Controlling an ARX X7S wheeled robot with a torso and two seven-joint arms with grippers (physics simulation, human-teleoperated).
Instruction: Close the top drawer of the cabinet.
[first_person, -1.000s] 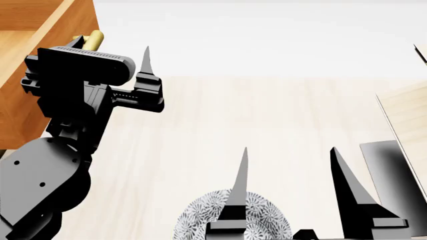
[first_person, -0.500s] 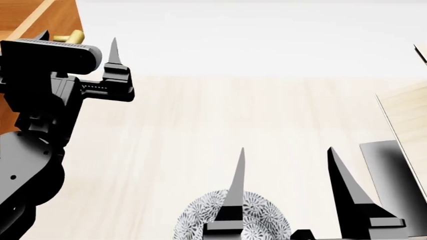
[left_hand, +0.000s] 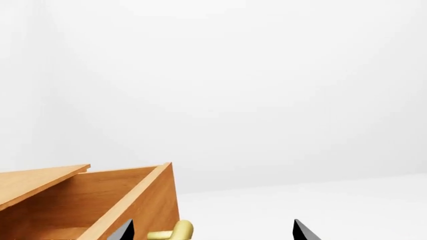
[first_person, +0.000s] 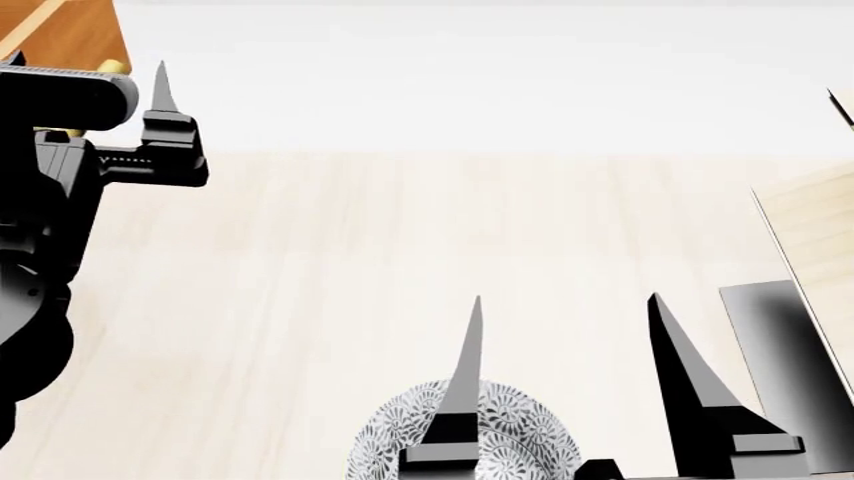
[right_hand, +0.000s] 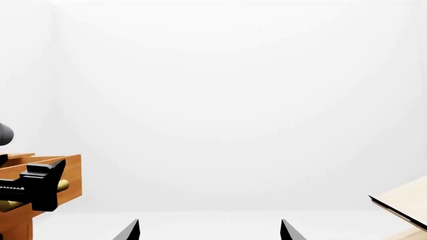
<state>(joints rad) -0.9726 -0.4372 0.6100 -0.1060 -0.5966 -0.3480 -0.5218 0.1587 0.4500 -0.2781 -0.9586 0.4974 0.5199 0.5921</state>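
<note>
Top drawer (left_hand: 100, 200) sits open at my head view's upper left, left gripper (left_hand: 210, 231) spread empty at its handle (left_hand: 172, 232).

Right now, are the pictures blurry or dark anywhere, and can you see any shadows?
Head view: sharp and evenly bright; a soft grey shading on the black base beside the right gripper. Left wrist view: crisp, the top drawer has a darker inside wall. Right wrist view: mostly plain white background, no glare, the left gripper is a black shape.

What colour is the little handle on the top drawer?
Brass yellow; the handle on the top drawer shows best in the left wrist view.
</note>
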